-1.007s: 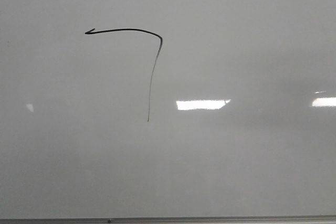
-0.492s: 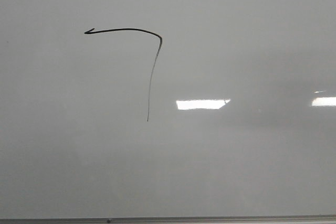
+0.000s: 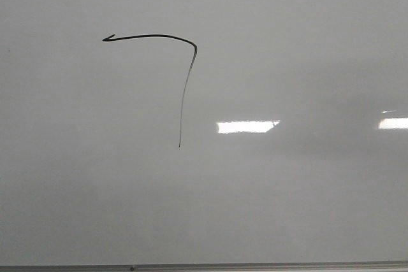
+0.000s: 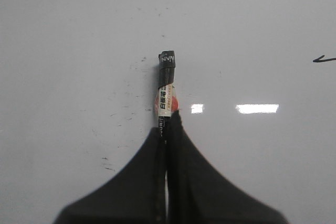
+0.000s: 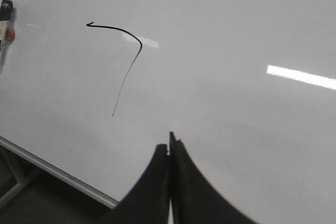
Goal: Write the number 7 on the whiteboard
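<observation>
The number 7 [image 3: 183,87] is drawn in thin black line on the whiteboard [image 3: 287,195]: an arched top stroke with a hooked left tip and a long tapering downstroke. It also shows in the right wrist view [image 5: 128,64]; only its hooked tip [image 4: 324,59] shows in the left wrist view. My left gripper [image 4: 168,124] is shut and empty over a marker [image 4: 166,85] with a black cap and a white label, lying on the board [image 4: 79,51] to the left of the 7. My right gripper [image 5: 169,148] is shut and empty over the board [image 5: 236,35], to the right of the 7. No gripper shows in the front view.
The board's thin metal edge strip runs along the near side [image 3: 204,267] and shows in the right wrist view [image 5: 58,174], with dark floor beyond it. Bright rectangular light reflections [image 3: 247,127] lie on the board. Faint smudges [image 4: 107,163] mark the board near the marker.
Nothing has visibly changed in the front view apart from a slight shift of the light reflection.
</observation>
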Tool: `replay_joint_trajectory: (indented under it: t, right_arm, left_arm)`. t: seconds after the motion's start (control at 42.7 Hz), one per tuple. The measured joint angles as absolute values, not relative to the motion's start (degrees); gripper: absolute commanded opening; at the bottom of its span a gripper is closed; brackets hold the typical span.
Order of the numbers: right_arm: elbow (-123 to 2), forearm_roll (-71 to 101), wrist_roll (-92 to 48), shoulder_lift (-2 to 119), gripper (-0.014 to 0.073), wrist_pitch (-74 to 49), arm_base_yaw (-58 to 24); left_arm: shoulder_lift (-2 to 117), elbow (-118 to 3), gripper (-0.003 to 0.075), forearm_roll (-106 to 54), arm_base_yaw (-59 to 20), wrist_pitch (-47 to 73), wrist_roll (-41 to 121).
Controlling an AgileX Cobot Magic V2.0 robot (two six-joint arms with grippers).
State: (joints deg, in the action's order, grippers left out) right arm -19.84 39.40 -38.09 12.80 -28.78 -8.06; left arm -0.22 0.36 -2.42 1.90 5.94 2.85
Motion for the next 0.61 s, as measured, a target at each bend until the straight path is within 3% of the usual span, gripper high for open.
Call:
replay_joint_trajectory:
  t: [0.211, 0.398, 0.609]
  right_arm:
    - [-19.73, 39.4, -38.09, 12.8, -0.0069, -27.99, -8.06]
    - [-16.72, 35.97, -36.63, 11.47, -0.0069, -20.19, -7.67]
    - [-9.24, 17.99, -15.2, 7.84, -0.0069, -13.15, -4.01]
  left_arm:
    - [-0.22, 0.36, -0.002, -2.42, 1.9, 5.94, 2.85]
    - [-0.22, 0.36, -0.002, -2.42, 1.9, 5.94, 2.85]
    - [-0.22, 0.36, -0.002, -2.42, 1.9, 5.94, 2.85]
